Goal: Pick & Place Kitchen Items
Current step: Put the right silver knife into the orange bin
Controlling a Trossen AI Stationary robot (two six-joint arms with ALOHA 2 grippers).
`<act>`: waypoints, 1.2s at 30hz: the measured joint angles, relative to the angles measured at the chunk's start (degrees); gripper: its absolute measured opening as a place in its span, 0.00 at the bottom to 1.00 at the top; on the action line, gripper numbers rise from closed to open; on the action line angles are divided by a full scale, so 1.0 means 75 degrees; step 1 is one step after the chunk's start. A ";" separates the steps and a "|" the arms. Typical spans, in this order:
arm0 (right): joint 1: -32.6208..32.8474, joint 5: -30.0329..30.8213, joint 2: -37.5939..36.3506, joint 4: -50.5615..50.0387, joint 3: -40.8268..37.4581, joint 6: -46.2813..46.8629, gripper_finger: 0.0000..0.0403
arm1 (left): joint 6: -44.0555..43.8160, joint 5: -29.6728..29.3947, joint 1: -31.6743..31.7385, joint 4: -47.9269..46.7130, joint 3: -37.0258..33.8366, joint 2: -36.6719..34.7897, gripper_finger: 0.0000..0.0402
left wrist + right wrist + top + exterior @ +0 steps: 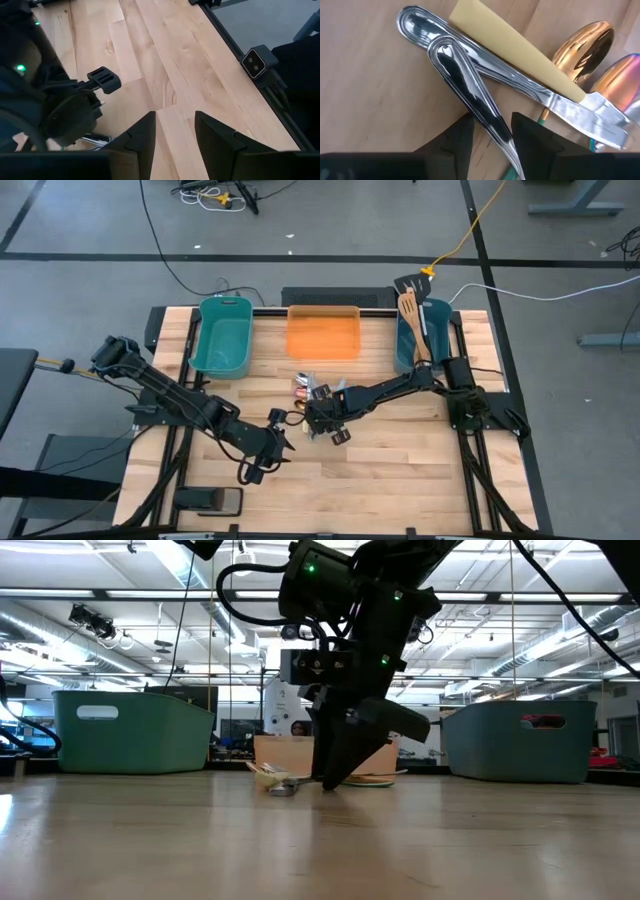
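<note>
A small heap of kitchen items (308, 388) lies mid-table: two silver cutlery handles (470, 95), a pale wooden piece (520, 55), a gold spoon (582, 45) and a shiny purplish spoon (620, 75). My right gripper (492, 135) points steeply down onto the heap, open, with a finger on each side of one silver handle; in the low view its tips (330, 780) are at the table. My left gripper (175, 135) hangs open over bare wood (285, 440), just left of the heap, with nothing between its fingers. My right gripper stands from above over the nearer silver handle (487, 117), which runs between the two fingers and rests with its end on top of the other silver piece. Whether the fingers (532, 137) touch the handle, I cannot tell.
At the far edge stand a teal tub (225, 335) on the left, an orange tray (323, 333) in the middle and a second teal tub (432, 330) on the right with a wooden spatula (410, 315) and a black utensil sticking out. Bare wood lies toward the near edge.
</note>
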 joint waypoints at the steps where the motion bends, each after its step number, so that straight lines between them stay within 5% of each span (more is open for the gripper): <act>1: -0.0039 -0.0113 0.0002 0.0012 0.0000 0.0064 0.36 | 0.0000 0.0000 0.0000 0.0001 0.0000 0.0000 0.35; 7: -0.0092 -0.0295 0.0075 0.0007 0.0003 0.0589 0.33 | 0.0001 0.0002 0.0000 0.0002 -0.0003 0.0000 0.35; 13: -0.0095 -0.0401 0.0096 -0.0079 0.0003 0.1032 0.13 | -0.0006 0.0000 0.0000 0.0003 -0.0003 0.0000 0.35; 29: -0.0002 -0.0532 -0.0726 -0.0605 -0.0108 0.1705 0.13 | -0.0009 0.0003 0.0000 0.0006 -0.0006 0.0000 0.35; 36: 0.0080 0.0195 -0.1521 -0.0667 -0.0058 0.1784 0.13 | -0.0006 0.0000 0.0000 0.0009 -0.0009 0.0000 0.35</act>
